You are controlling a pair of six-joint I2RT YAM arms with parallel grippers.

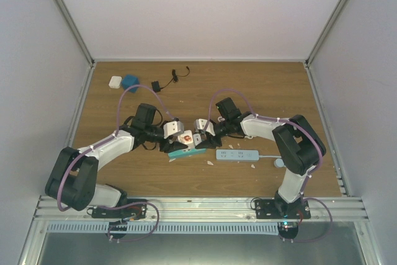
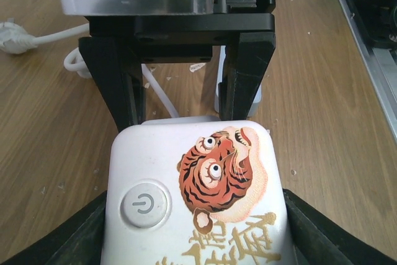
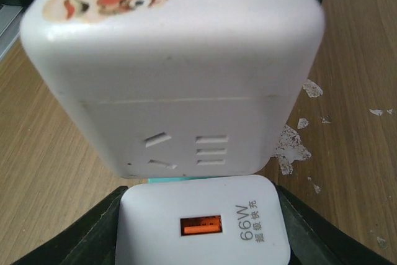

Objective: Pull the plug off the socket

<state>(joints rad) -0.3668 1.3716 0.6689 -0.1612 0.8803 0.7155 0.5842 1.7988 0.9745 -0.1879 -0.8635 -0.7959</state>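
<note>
left claw (image 2: 197, 215) clamped on socket (image 2: 186, 172) | right claw (image 3: 198, 215) clamped on plug (image 3: 201, 228) | brace socket steady, draw plug straight back along right claw's axis, no twist

Two arms are counted, the left arm (image 1: 102, 151) and the right arm (image 1: 273, 126), each fitted with one gripper: the left gripper (image 1: 182, 140) and the right gripper (image 1: 197, 139). One cube socket (image 2: 152, 156) is counted, bearing one tiger sticker (image 2: 217, 172) and one power button (image 2: 144, 205), and one charger plug (image 3: 158, 209) with one orange port (image 3: 200, 225). One power strip (image 1: 237, 154), one white block (image 1: 115, 81), one blue block (image 1: 130, 82) and one black adapter (image 1: 156, 85) are also counted.
</note>
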